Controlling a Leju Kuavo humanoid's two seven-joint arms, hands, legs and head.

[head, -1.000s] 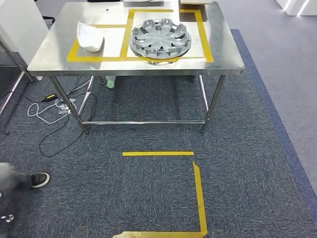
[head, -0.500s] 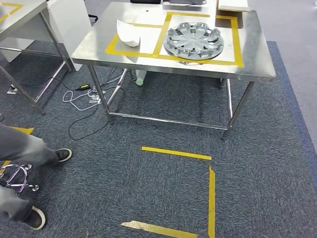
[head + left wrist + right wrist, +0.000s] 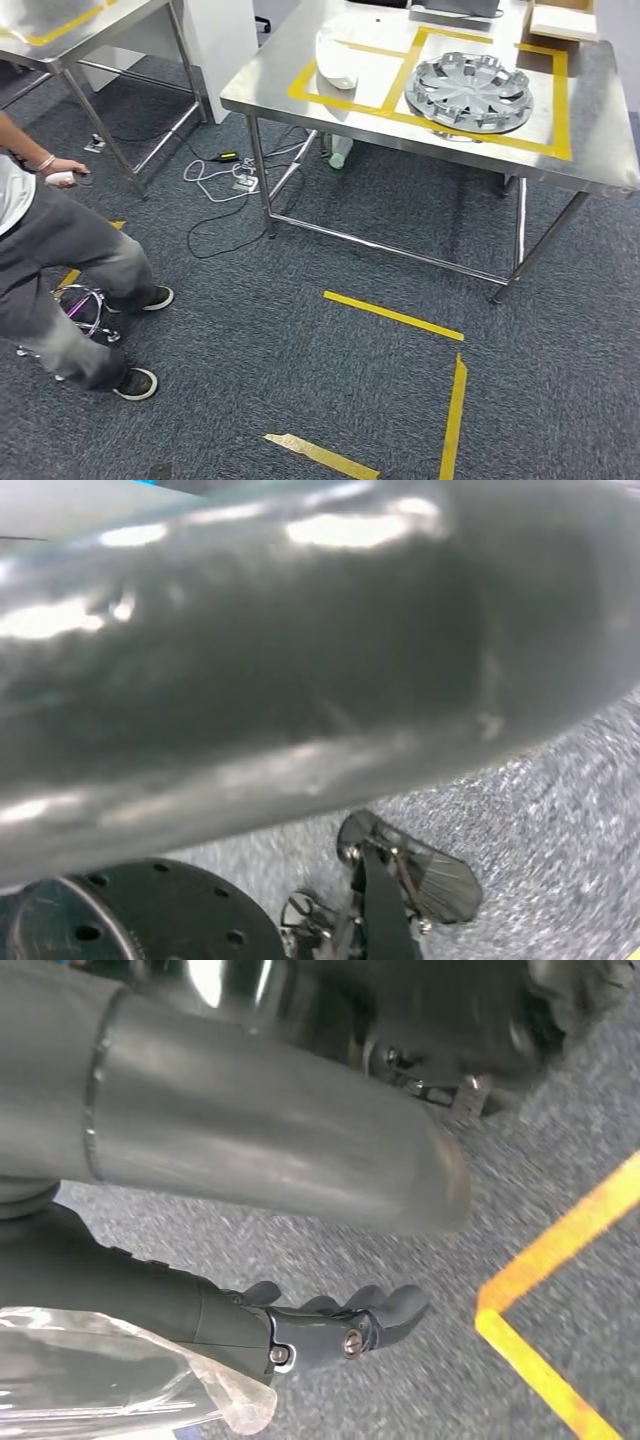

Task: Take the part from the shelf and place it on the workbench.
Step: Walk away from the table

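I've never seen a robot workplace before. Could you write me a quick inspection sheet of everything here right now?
Surface: steel workbench, marked with yellow tape squares.
Job's things: grey wheel cover lies flat in the right square; curved white part lies in the left square. Which is the task's part I cannot tell.
Clutter: cardboard box at the bench's far corner; bottle on the floor beneath.
Hands: right hand hangs over the carpet, fingers stretched out, holding nothing.
Cables: loose cables on the carpet by the bench leg.
Surroundings: person seated on a stool at left; second steel table; yellow floor tape.
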